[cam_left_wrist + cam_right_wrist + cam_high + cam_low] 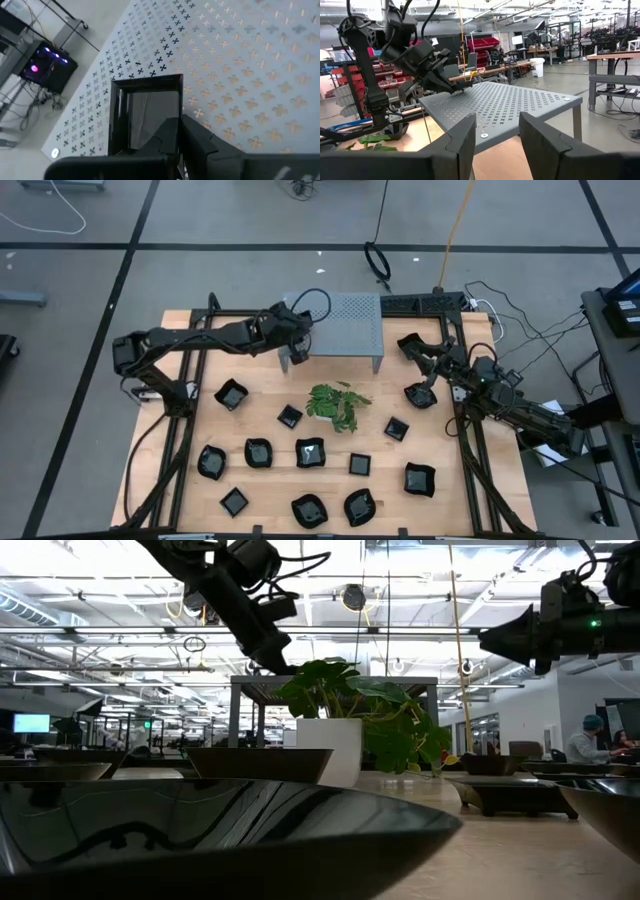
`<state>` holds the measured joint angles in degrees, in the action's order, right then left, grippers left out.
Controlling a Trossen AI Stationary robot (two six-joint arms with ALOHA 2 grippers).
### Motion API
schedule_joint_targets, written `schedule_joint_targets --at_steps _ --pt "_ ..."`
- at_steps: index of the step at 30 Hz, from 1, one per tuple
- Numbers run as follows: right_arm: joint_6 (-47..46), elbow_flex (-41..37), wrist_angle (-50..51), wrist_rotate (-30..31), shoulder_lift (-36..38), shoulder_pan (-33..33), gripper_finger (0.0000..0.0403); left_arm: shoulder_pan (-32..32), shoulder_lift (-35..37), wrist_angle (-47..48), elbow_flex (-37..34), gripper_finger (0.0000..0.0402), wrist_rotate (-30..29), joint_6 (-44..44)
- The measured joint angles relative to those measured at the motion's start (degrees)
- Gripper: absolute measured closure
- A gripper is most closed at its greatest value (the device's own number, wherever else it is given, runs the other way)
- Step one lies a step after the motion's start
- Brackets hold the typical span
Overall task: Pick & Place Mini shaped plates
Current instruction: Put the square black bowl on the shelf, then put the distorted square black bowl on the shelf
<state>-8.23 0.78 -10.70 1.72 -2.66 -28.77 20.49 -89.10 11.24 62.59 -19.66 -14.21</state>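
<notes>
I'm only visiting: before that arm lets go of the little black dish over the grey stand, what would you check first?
1. Left end effector shut on the square plate: ok.
2. Plate over the perforated stand, not past its edge: ok.
3. Plate resting flat on the stand: cannot tell.
4. Spot under the plate free of other dishes: ok.
5. Right end effector open, empty, away from the left arm: ok.

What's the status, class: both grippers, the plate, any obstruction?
Left gripper shut on square black plate, over perforated stand. Right gripper open, empty, waiting beside stand. No obstruction seen.
</notes>
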Motion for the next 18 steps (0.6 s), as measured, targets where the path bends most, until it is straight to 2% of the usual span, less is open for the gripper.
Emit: schedule_joint_targets --at_steps 4,10,15,18 --pt "0.0 0.0 0.3 0.0 0.0 0.0 0.0261 0.0 0.0 0.1 0.0 0.0379 -2.7 3.9" --pt "0.0 0.0 0.3 0.0 0.0 0.0 0.0261 -0.4 0.0 0.2 0.0 0.032 -3.9 7.1" --pt "0.1 0.0 0.3 0.3 0.0 0.0 0.0261 -2.3 0.4 -1.1 0.0 0.0275 -3.9 5.8" --pt "-0.1 1.0 1.5 3.5 -0.2 0.0 0.0261 -4.1 1.8 -2.8 0.0 0.026 -4.0 3.7"
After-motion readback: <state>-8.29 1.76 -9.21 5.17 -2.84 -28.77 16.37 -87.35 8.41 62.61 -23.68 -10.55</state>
